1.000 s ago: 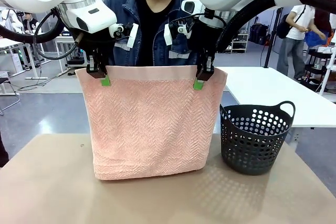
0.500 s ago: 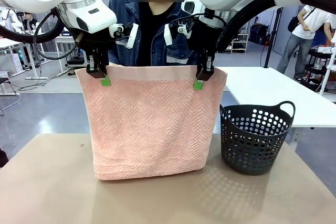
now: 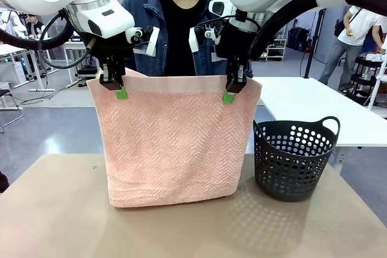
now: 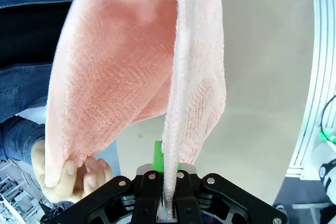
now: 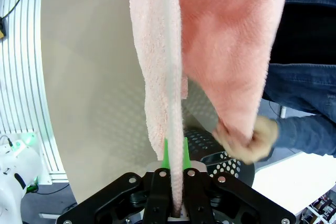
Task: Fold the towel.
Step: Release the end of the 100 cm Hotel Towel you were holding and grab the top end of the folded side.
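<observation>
Towel (image 3: pixel 172 143): hangs as a flat pink sheet over the middle of the bench (image 3: pixel 54 216), with the lower edge down at the bench top; touching it or just above it, cannot tell. Left gripper (image 3: pixel 121 92): clamped with its green pads on the smooth band along the top edge, near the towel's left corner. Right gripper (image 3: pixel 228 96): clamped the same way near the right corner.

From the left wrist: towel (image 4: pixel 197 77) rising out of the closed left gripper (image 4: pixel 167 169), with a second layer spreading to one side and its corner pinched by a hand (image 4: pixel 71 174) of the person. From the right wrist: towel (image 5: pixel 157 77) caught in the closed right gripper (image 5: pixel 174 158), the second layer held by the other hand (image 5: pixel 249 140).

Bench top: tan, matte, smooth. Dark basket (image 3: pixel 293 161) with round holes and two handles: stands upright toward the right edge, just beside the towel but apart from it.

Person (image 3: pixel 175 34) in a denim jacket over a black shirt: stands at the far edge, behind the towel. Room behind: grey floor (image 3: pixel 48 131), white table (image 3: pixel 308 104) past the basket, second person (image 3: pixel 354 34) far right, more tables at far left.
</observation>
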